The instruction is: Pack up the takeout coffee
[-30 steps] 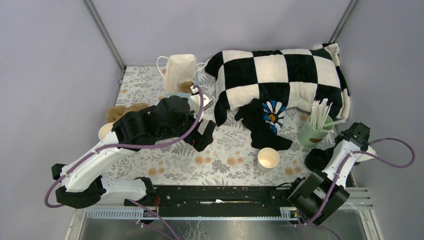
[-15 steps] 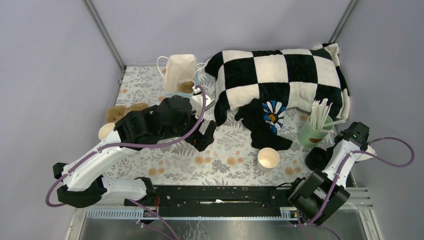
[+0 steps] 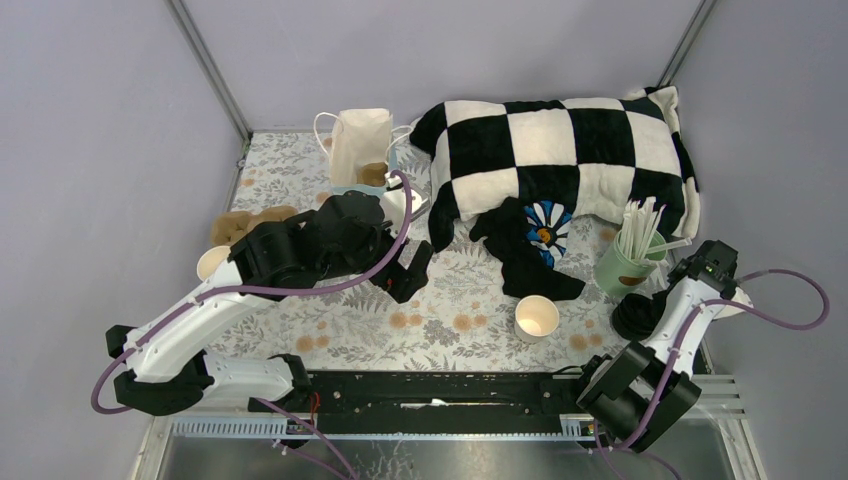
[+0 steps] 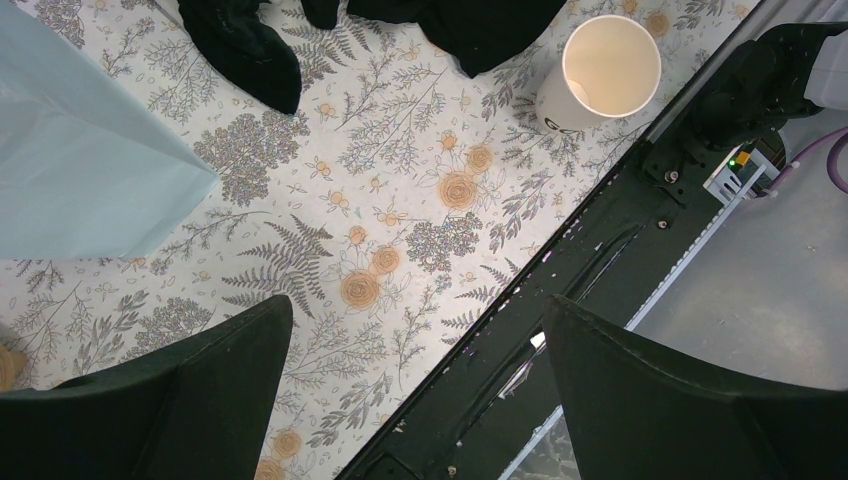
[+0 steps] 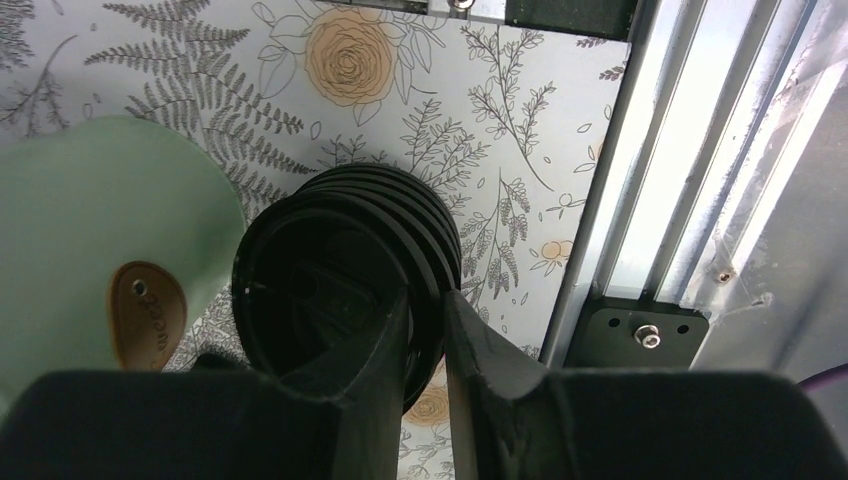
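Note:
The takeout coffee, a cream-white paper cup with no lid on it, stands open near the table's front, right of centre; the left wrist view has it at the top right. A stack of black lids sits by the right edge. In the right wrist view my right gripper is closing on the rim of the top black lid, one finger inside the rim and one outside. My left gripper hangs open above the floral tablecloth, left of the cup, with nothing between its fingers.
A mint-green cup of white straws stands just behind the lids. A checkered cushion and a black cloth fill the back right. A paper bag, a light blue bag and nested cream cups are at the left. The metal rail runs close beside the lids.
The right gripper's fingers have closed in on the rim of the top lid. The left arm has barely moved.

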